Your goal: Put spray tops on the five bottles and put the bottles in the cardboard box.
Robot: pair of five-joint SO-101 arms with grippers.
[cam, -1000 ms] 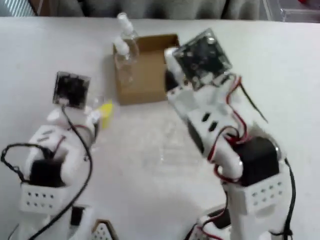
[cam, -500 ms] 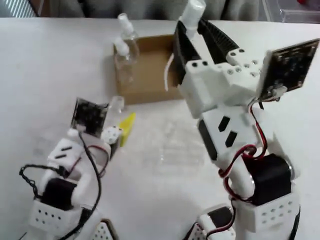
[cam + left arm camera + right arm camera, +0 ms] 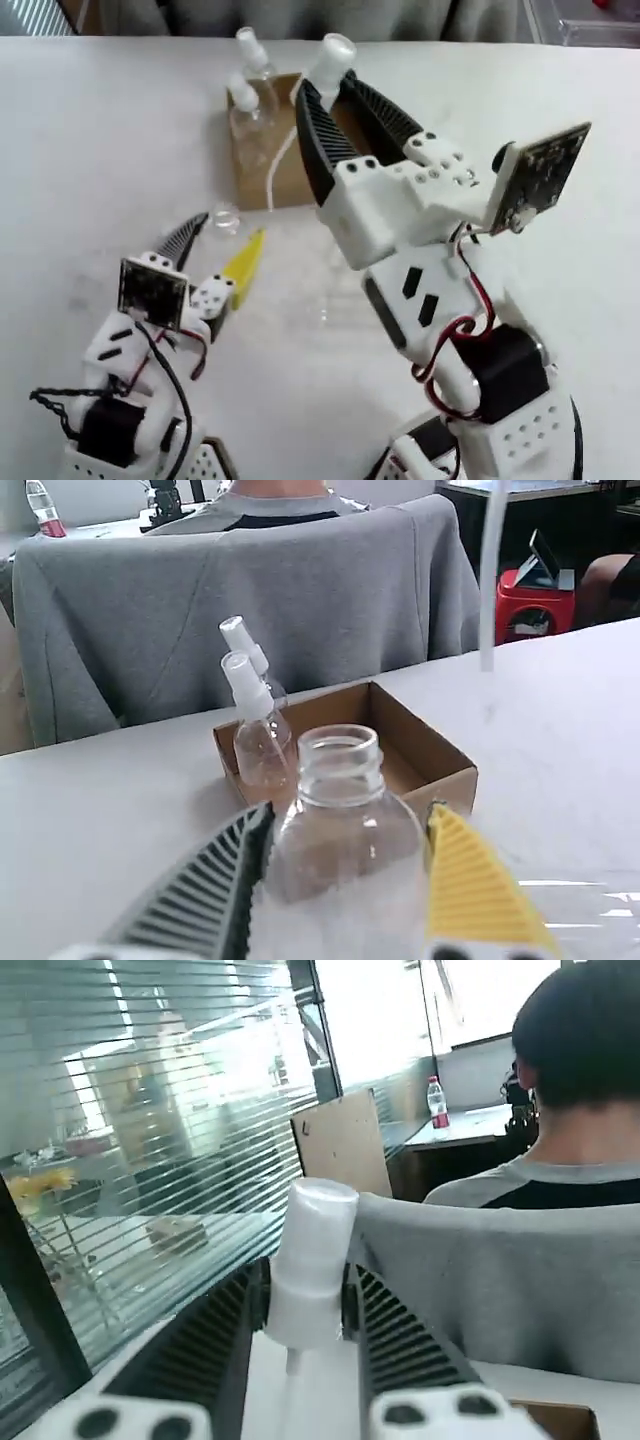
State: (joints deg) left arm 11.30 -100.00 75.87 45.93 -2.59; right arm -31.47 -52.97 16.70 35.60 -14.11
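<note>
Bottles (image 3: 250, 95), two capped, stand inside the cardboard box (image 3: 255, 180). Above it right gripper (image 3: 328, 85) pinches a spray top (image 3: 330, 55); beside it left gripper (image 3: 229, 230) clasps an uncapped bottle (image 3: 340, 820).

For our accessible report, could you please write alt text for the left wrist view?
The left gripper holds an open-necked clear bottle between its grey and yellow fingers. Behind it on the white table sits an open cardboard box with two spray-topped bottles at one end.
</note>
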